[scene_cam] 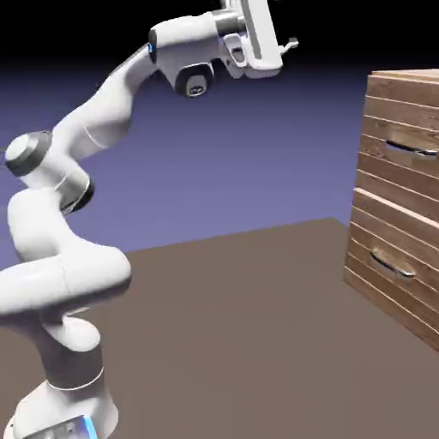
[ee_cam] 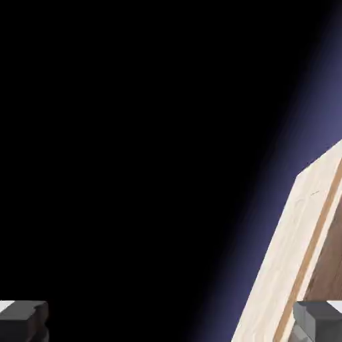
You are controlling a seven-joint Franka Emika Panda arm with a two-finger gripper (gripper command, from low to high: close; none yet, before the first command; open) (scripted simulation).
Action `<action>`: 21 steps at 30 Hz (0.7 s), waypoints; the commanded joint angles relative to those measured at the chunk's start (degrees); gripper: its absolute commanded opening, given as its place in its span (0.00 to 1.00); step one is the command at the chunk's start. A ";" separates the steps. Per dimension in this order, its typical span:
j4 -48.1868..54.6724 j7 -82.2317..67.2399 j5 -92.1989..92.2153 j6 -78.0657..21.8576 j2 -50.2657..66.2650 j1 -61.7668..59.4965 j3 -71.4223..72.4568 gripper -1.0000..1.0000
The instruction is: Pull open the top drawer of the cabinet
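Two views, one arm, one cabinet.

1. Arm: white Franka, base at lower left of exterior view, rises in an S-bend, upper links reach up and right. Hand near top edge, partly cut off by frame.

2. Gripper: in exterior view only the hand's lower part shows at top centre, fingers not clear. In hand view both grey fingertips sit at bottom corners, far apart, nothing between them; jaws spread wide, empty.

3. Cabinet: brown horiz. wood planks, stands at right on the table, cut off by right edge. Well apart from the hand; hand sits higher than cabinet top and to its left. In hand view, a pale wood edge w/ darker brown face shows tilted at lower right; rest of view black, w/ blue-violet band.

4. Top drawer: upper front, flush w/ cabinet face, looks closed. Silver bar handle untouched.

5. Lower drawer: beneath, flush too, own silver handle.
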 commanded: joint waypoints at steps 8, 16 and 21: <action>8.59 4.78 19.94 -3.71 -8.12 -15.17 9.15 0.50; 17.17 9.56 39.86 -7.43 -16.24 -30.34 18.30 0.50; 23.52 11.01 39.56 -5.21 -15.69 -34.42 18.35 0.50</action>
